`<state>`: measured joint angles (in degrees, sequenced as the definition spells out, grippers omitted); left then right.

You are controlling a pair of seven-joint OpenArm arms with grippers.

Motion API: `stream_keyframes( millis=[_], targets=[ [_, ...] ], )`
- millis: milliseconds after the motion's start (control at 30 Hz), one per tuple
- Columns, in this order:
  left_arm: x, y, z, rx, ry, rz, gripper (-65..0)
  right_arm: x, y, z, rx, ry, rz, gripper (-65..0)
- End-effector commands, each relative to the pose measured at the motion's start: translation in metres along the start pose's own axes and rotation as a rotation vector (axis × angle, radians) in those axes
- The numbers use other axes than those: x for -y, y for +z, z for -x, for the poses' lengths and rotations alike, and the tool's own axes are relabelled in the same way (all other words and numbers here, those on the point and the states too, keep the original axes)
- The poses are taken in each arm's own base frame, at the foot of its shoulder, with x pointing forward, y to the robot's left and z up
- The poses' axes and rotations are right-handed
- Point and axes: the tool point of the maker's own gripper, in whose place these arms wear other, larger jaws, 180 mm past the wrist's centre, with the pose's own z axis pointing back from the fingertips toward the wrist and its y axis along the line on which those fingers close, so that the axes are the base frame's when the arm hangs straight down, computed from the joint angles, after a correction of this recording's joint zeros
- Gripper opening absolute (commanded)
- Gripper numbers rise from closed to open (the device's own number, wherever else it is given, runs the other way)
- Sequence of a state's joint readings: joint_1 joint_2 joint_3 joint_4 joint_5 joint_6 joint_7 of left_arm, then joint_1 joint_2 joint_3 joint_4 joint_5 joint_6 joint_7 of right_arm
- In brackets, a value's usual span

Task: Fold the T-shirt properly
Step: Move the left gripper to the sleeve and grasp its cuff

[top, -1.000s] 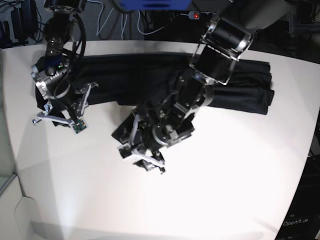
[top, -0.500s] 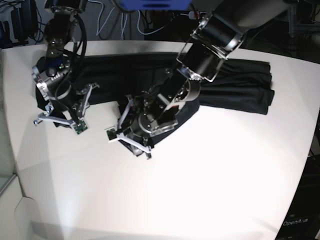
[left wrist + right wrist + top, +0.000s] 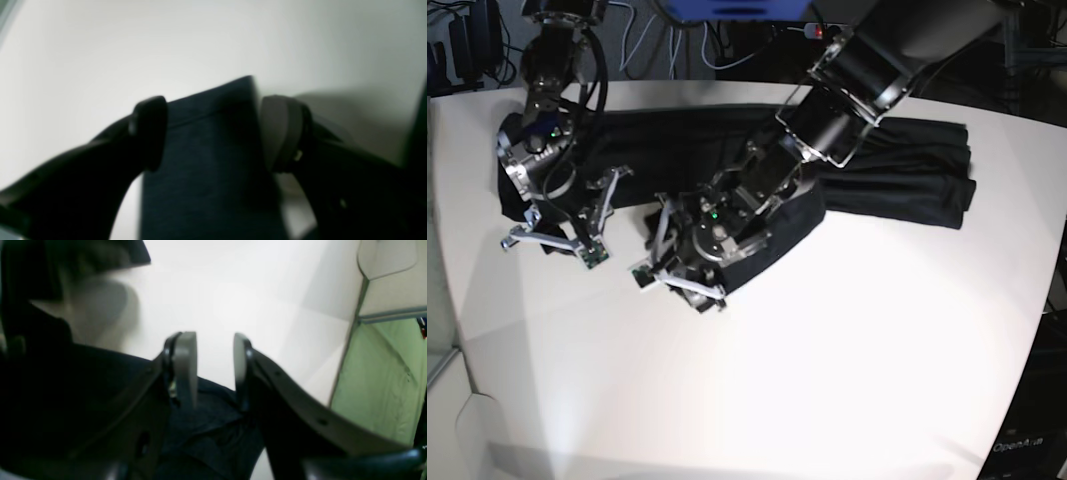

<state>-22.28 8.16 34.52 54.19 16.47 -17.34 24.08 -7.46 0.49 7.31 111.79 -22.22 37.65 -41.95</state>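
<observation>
The black T-shirt [image 3: 907, 170] lies in a long folded band across the far part of the white table [image 3: 847, 380]. One flap of it [image 3: 772, 235] comes forward under my left arm. My left gripper [image 3: 682, 262] is low at the flap's end, open. In the left wrist view a strip of the dark fabric [image 3: 206, 160] fills the gap of the left gripper [image 3: 213, 133], from pad to pad. My right gripper [image 3: 562, 225] hangs open over the shirt's left end. In the right wrist view only bare table shows in the right gripper's [image 3: 213, 366] gap, with shirt cloth [image 3: 206, 426] bunched below.
Cables and dark equipment [image 3: 677, 40] crowd the space behind the table's far edge. The table's left edge [image 3: 442, 260] runs close to my right gripper. In the right wrist view a green surface [image 3: 380, 380] shows beyond the table's edge.
My left gripper has swung toward my right one and away from the front edge, and the shirt flap has come along under it. The right arm has barely shifted.
</observation>
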Motion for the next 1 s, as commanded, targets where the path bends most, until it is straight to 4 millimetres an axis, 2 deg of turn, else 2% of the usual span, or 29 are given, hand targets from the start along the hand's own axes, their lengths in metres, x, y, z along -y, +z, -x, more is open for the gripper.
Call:
stream_keyframes(
  millis=[0,133,267,433,600,767,833,967],
  targets=[
    [-0.007,0.000,-0.023,0.050,-0.014,-0.027,-22.7,0.007,0.002,-0.011,0.037,0.004,0.020,-45.0],
    [0.000,-0.006,-0.016,0.028,0.004,-0.034,-22.7,0.007,0.002,-0.010,0.036,0.004,0.020,-45.0],
    [-0.012,-0.006,-0.018,0.030,0.012,-0.065,-22.7,0.007,0.002,-0.010,0.035,0.004,0.019,-45.0],
    [-0.020,-0.010,-0.003,-0.013,0.032,-0.104,-22.7,0.007,0.002,-0.010,0.036,0.004,0.020,-45.0],
    [-0.018,-0.013,0.011,-0.051,0.039,-0.099,-22.8,0.007,0.002,-0.011,0.037,0.004,0.020,-45.0],
    [-0.018,-0.013,0.011,-0.051,0.040,-0.099,-23.5,0.005,0.002,-0.013,0.043,0.008,0.015,-45.0],
    [-0.018,-0.013,0.011,-0.051,0.040,-0.099,-28.1,0.003,0.002,-0.014,0.045,0.012,0.010,-45.0],
    [-0.019,-0.013,0.012,-0.051,0.042,-0.101,-44.8,0.003,0.002,-0.014,0.045,0.012,0.010,-45.0]
  ],
)
